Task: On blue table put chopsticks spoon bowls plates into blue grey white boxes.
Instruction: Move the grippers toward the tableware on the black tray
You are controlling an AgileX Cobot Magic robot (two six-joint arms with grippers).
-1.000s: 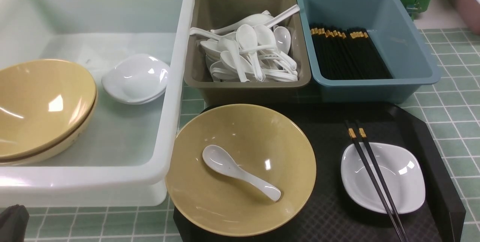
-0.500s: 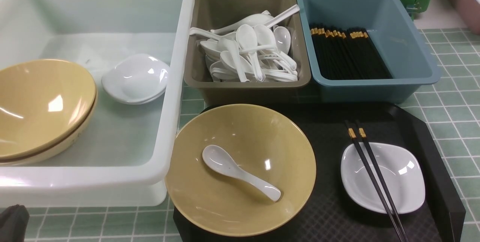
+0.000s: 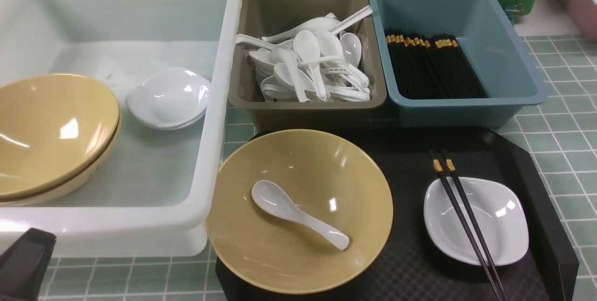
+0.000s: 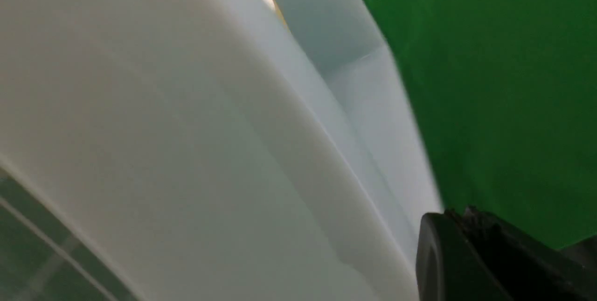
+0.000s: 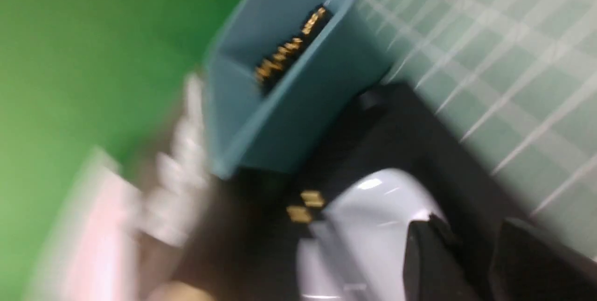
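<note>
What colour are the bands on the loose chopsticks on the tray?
Gold bands on black chopsticks; the front view shows them best.

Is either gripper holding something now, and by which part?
Nothing is held: left gripper shut and empty, right gripper open near the small glossy white dish.

The tall white box (image 3: 140, 228) blocks the frame's left; the grey box (image 3: 308, 112) and blue box (image 3: 457, 112) close the upper middle. Table (image 3: 569, 119) lies open along the right edge.
</note>
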